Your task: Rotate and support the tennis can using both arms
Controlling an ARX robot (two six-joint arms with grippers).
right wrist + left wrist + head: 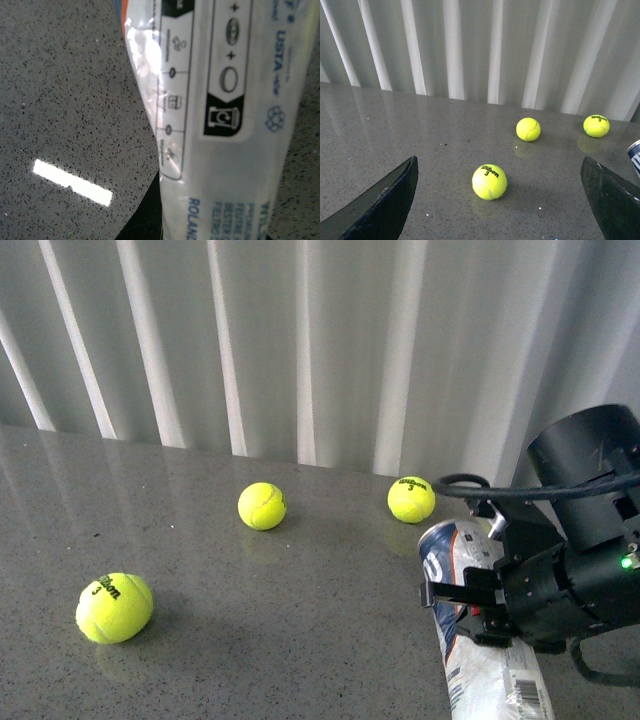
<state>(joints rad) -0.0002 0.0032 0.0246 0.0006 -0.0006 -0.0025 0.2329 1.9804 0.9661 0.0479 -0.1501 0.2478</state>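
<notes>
The right gripper point(462, 608) pinches the lying tennis can point(487, 677); the left gripper point(498, 158) is spread, empty. Next, probably, the left must reach and support it.

The tennis can point(225, 150) fills the view close up. Its white label point(200, 60) carries black icons and blue lettering, with an orange patch at one end. Behind it lies the grey speckled bench point(65, 90), showing a bright rectangular reflection point(72, 182).

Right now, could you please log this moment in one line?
right gripper: shut on tennis can; left gripper: open, empty; tennis balls: three loose
</notes>
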